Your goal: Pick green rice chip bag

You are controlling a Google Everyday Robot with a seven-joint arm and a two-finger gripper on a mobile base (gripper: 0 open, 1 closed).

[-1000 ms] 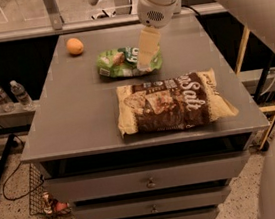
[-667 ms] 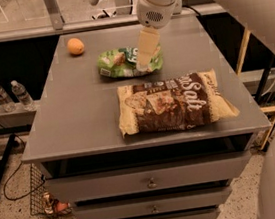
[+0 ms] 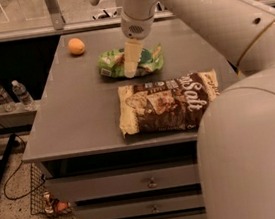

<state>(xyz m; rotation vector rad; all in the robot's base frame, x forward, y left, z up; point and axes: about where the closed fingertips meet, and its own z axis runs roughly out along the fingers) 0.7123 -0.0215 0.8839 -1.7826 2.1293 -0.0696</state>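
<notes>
The green rice chip bag [image 3: 112, 63] lies crinkled on the grey table [image 3: 77, 114], at the back middle. My gripper [image 3: 131, 68] hangs from the white arm and points down at a slant onto the middle of the bag, covering its centre. The bag's green ends show on both sides of the gripper. I cannot tell whether it touches the bag. The larger brown-and-tan "Salt" bag [image 3: 169, 102] lies flat just in front of the green bag, nearer the table's front edge.
An orange [image 3: 76, 46] sits at the table's back left corner. My arm's big white body [image 3: 253, 146] fills the right foreground. Two water bottles [image 3: 12, 95] stand on a low shelf to the left. Drawers are below the table top.
My gripper has moved left and down, from the green bag's right end to over its middle. The bags and the orange have not moved.
</notes>
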